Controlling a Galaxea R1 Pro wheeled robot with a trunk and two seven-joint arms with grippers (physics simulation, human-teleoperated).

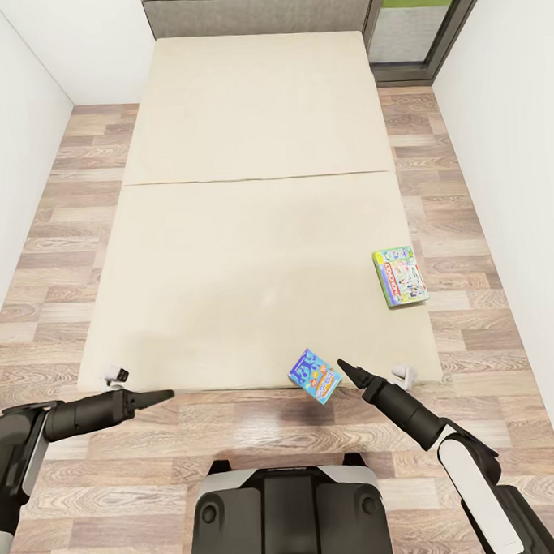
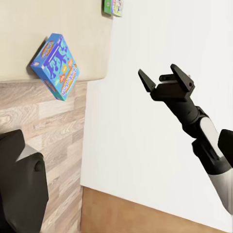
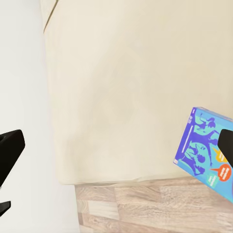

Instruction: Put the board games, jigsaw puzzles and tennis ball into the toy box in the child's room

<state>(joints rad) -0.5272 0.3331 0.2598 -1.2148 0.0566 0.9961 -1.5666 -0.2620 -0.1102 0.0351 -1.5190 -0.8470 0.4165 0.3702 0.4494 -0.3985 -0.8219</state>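
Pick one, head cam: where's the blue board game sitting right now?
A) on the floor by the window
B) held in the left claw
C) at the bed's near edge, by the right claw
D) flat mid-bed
C: the blue board game sits at the near edge of the bed, overhanging it a little, just beside the right claw, whose jaws are spread and hold nothing.

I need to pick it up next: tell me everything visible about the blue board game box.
The blue board game box is a flat rectangular carton, bright blue with cartoon figures and orange patches. It looks closed, lies turned askew at the bed's near edge, partly overhanging the floor. The right gripper is close beside it, not touching.
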